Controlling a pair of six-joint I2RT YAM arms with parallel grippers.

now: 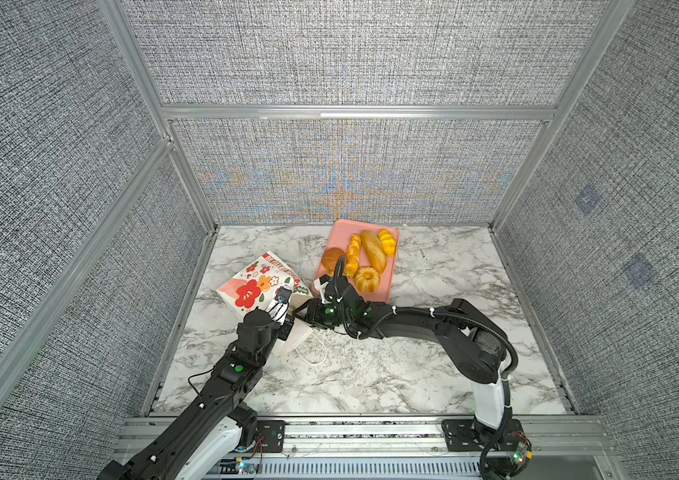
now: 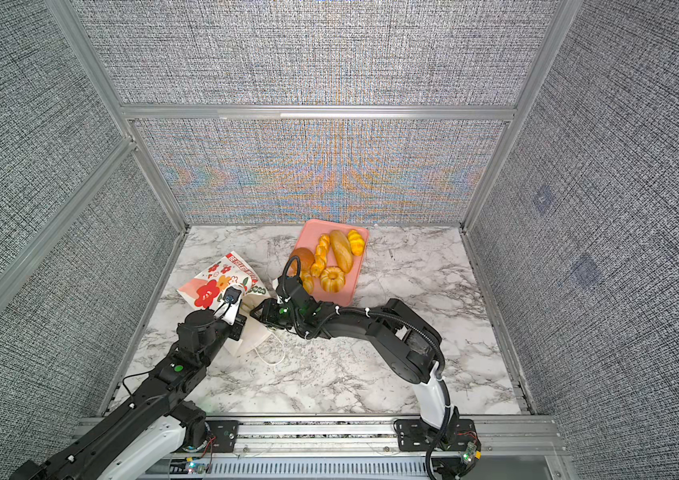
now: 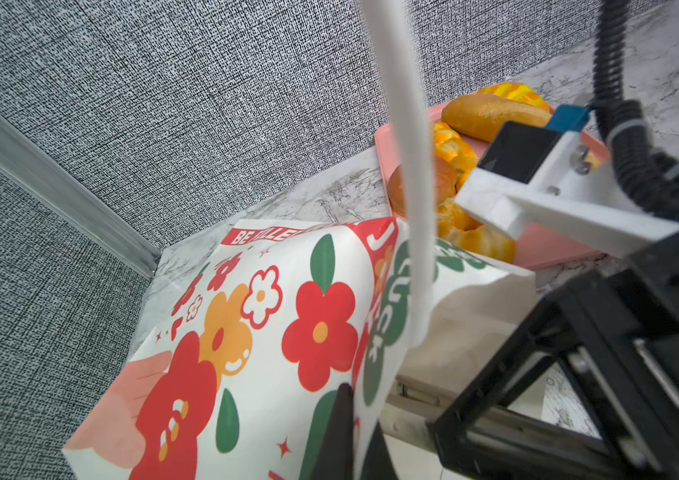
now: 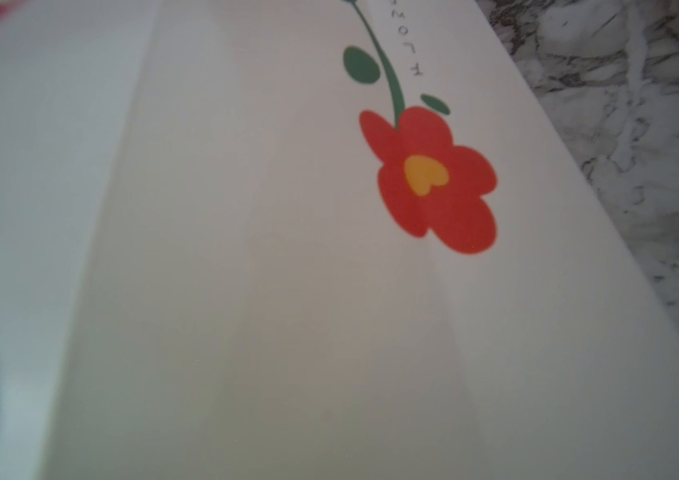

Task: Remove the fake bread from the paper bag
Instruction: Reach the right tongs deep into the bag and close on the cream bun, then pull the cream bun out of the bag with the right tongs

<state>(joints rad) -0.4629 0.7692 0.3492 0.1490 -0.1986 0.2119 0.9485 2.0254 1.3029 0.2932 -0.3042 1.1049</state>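
Cord handle point(image 1: 315, 353): loose on the marble table point(image 1: 412, 374), just nearer than the fingers. Left gripper point(image 1: 288, 324): fingers point(image 3: 339, 419) pinched fully together on the rim of the paper bag point(image 1: 252, 286), which lies on its side and stretches beyond them. Right gripper point(image 1: 301, 312): at the bag's mouth; it is part open, its grip cannot be told. Bread point(image 1: 373, 249): several pieces on the pink tray point(image 1: 383, 293), beyond the right fingers.

A: The paper bag point(image 1: 254, 282), left of centre in a top view?
B: White, with red and orange flowers, green leaves and a red banner.
A: The fake bread point(image 1: 373, 249)?
B: Golden-yellow to brown, on a pink tray point(image 1: 344, 230). The half-hidden bun point(image 1: 331, 257) looks darkest. The table point(image 1: 433, 353) is white marble with grey veins.
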